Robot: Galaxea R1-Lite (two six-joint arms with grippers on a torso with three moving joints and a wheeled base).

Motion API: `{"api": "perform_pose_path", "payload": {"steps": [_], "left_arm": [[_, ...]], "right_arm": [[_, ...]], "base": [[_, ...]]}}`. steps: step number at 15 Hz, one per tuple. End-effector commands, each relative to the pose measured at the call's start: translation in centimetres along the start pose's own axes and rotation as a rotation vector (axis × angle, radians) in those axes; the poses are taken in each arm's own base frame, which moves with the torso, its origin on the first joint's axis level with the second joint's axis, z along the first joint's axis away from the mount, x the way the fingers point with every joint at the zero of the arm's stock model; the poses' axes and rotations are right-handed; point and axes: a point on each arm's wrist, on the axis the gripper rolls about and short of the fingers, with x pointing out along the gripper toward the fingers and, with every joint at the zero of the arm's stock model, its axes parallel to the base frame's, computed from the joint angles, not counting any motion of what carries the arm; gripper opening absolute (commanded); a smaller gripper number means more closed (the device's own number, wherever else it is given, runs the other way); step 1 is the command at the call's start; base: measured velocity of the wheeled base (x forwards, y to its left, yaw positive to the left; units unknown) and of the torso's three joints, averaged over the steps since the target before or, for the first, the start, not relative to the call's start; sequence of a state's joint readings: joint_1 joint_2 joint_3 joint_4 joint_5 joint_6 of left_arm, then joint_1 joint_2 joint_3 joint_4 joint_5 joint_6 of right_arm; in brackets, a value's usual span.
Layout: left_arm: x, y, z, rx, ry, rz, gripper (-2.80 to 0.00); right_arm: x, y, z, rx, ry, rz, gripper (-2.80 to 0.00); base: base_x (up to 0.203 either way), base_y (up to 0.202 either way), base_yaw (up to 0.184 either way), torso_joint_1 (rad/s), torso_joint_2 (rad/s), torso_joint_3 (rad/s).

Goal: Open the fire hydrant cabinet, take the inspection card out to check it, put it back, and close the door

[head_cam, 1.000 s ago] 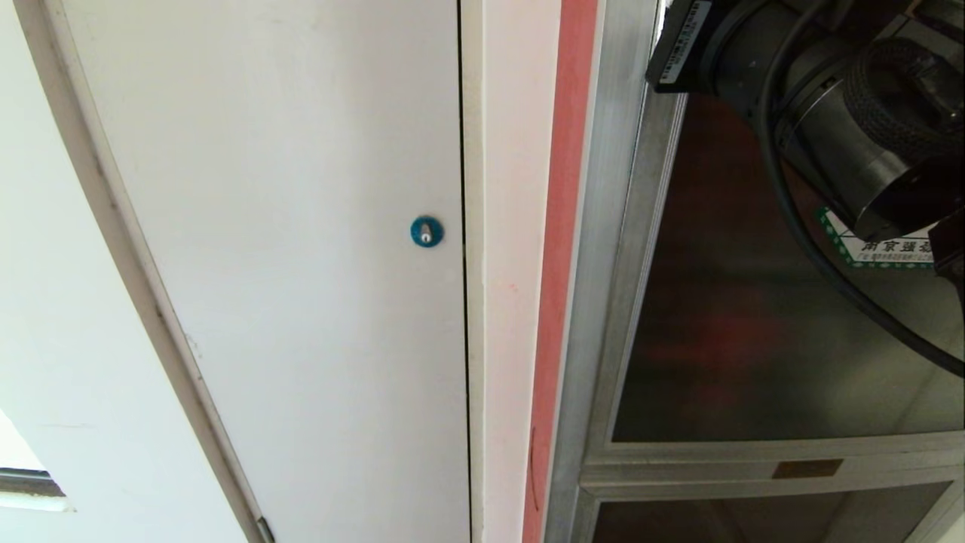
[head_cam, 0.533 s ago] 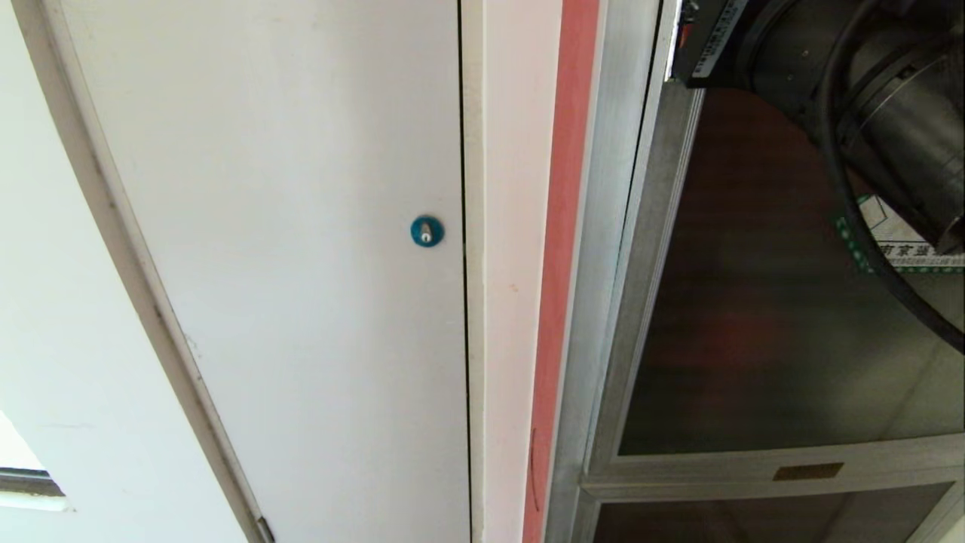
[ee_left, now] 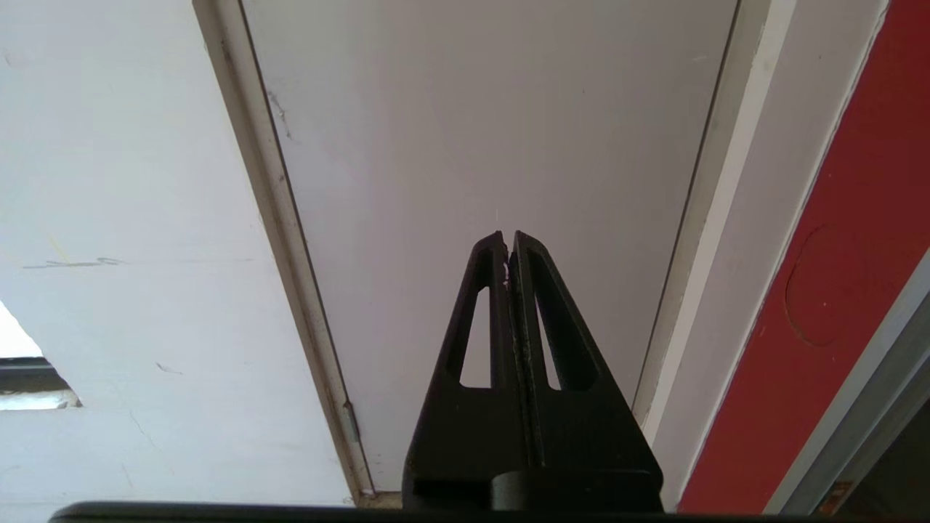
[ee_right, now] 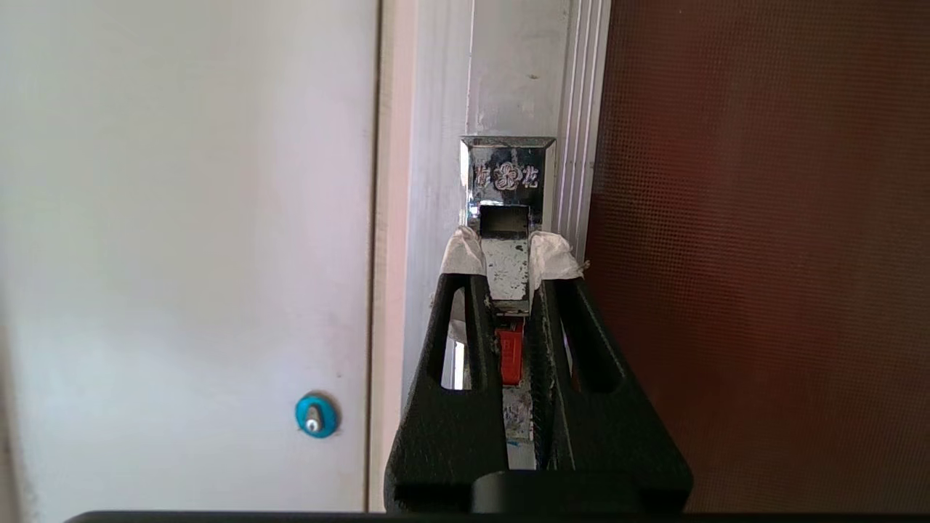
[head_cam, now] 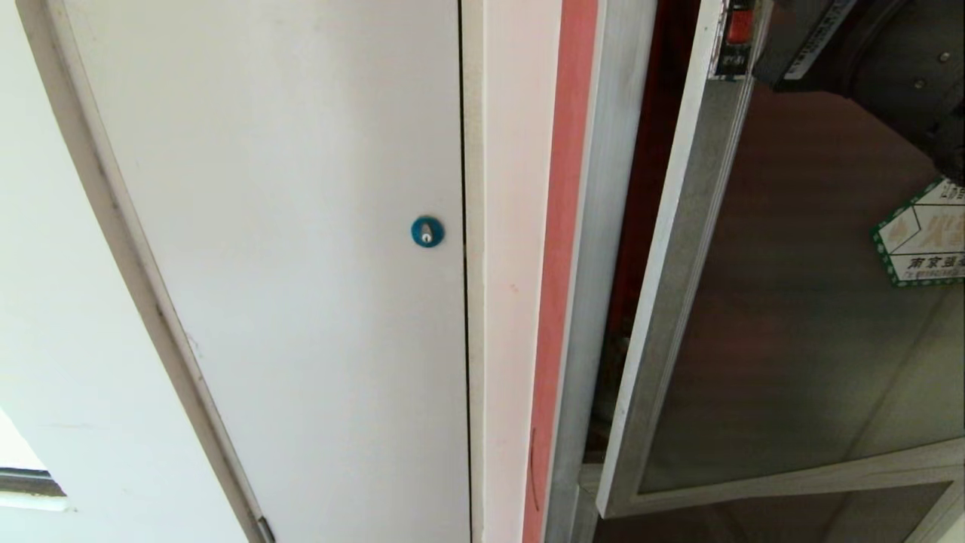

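Note:
The fire hydrant cabinet (head_cam: 612, 226) has a silver frame, and a strip of its red interior (head_cam: 654, 173) shows in a gap. The door (head_cam: 791, 317), dark glass in an aluminium frame with a green-bordered sticker (head_cam: 923, 235), stands ajar, its free edge swung out from the frame. My right gripper (ee_right: 506, 250) is shut on the door's chrome latch tab (ee_right: 506, 269), above the small red latch (ee_right: 510, 354). The white-wrapped fingertips (ee_right: 465, 250) pinch the tab from both sides. My right arm (head_cam: 867, 45) fills the head view's top right corner. The inspection card is out of view.
A plain white door (head_cam: 301, 264) with a blue round lock (head_cam: 427, 231) is left of the cabinet, past a red wall strip (head_cam: 562, 264). My left gripper (ee_left: 507, 236) is parked, shut and empty, facing that white door (ee_left: 494, 116). A smaller glass door (head_cam: 754, 520) lies below.
The door has swung outward from shut, opening a gap that shows the red interior. My right arm has drawn up and to the right with the latch.

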State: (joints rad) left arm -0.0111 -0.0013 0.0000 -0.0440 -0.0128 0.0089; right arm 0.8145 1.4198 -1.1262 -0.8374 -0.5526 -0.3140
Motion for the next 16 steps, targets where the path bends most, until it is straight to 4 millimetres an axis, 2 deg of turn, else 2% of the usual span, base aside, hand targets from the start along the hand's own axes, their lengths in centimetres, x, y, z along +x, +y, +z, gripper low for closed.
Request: {"api": "perform_pose_path", "payload": {"steps": [1, 6, 7, 13, 16], "left_arm": [[0.1, 0.0, -0.5, 0.0, 0.019, 0.0, -2.8], [0.1, 0.0, -0.5, 0.0, 0.019, 0.0, -2.8], [0.1, 0.0, -0.5, 0.0, 0.019, -0.002, -2.8], [0.1, 0.0, -0.5, 0.0, 0.019, -0.001, -2.8], [0.1, 0.0, -0.5, 0.0, 0.019, 0.001, -2.8]], "right_arm": [[-0.8, -0.8, 0.7, 0.008, -0.013, -0.012, -2.8], [-0.7, -0.4, -0.4, -0.013, 0.017, -0.004, -2.8], [-0.7, -0.3, -0.5, -0.014, 0.02, -0.003, 0.0], [-1.1, -0.7, 0.0, -0.019, 0.007, -0.006, 0.0], [-2.3, -1.4, 0.0, -0.022, 0.013, 0.001, 0.0]], "base": [[0.0, 0.0, 0.0, 0.0, 0.0, 0.0], [0.0, 0.0, 0.0, 0.0, 0.0, 0.0], [0.0, 0.0, 0.0, 0.0, 0.0, 0.0], [0.0, 0.0, 0.0, 0.0, 0.0, 0.0], [0.0, 0.0, 0.0, 0.0, 0.0, 0.0]]}}
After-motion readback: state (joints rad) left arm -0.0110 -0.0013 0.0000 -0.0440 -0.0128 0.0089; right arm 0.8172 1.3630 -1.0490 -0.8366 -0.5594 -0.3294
